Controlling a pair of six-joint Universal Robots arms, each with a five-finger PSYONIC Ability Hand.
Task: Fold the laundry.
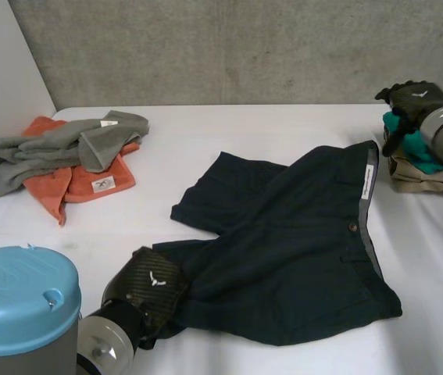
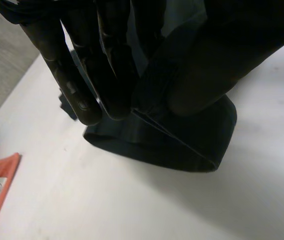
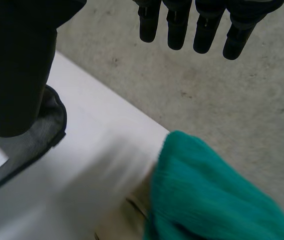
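Note:
Dark navy shorts (image 1: 299, 234) lie spread on the white table (image 1: 205, 133), waistband toward the right, with one leg hem at the near left. My left hand (image 1: 147, 285) is at that hem. In the left wrist view its fingers (image 2: 81, 75) and thumb pinch a fold of the shorts (image 2: 182, 145), lifting it slightly off the table. My right hand (image 1: 412, 101) hovers at the far right, apart from the shorts, above a teal cloth (image 1: 416, 148). Its fingers (image 3: 207, 30) hang straight and hold nothing. The shorts' waistband (image 3: 31, 140) lies beside the teal cloth (image 3: 212, 190).
A heap of grey towels (image 1: 65, 144) on orange cloths (image 1: 88, 183) sits at the far left. The teal cloth rests on folded beige fabric (image 1: 424, 176) at the right edge. A concrete wall (image 1: 244, 47) runs behind the table.

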